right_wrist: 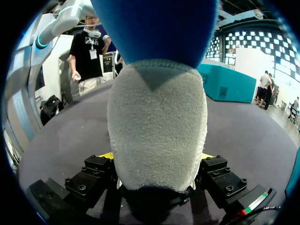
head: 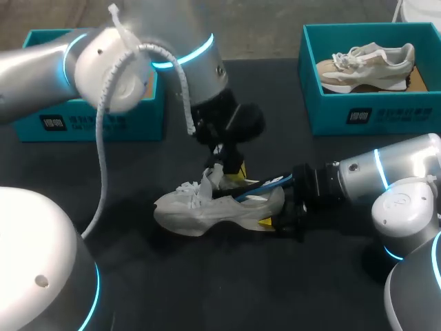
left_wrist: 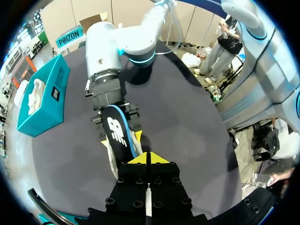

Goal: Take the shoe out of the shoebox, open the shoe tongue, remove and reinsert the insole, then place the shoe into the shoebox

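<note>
Your left arm nearest lens, entering from tabletop's left edge. Teal cardboard shoebox at far left corner. Left gripper over tabletop middle, yellow tips narrow, pressed together at near end of black blue-edged foam insole; you cannot tell if it is pinched. White mesh sneaker at tabletop middle, insole sticking out over heel. Right gripper clamps fuzzy heel from both sides. Second teal shoebox, far right corner, holds beige sneaker.

Left end effector tops shoe; right end effector blocks heel.
</note>
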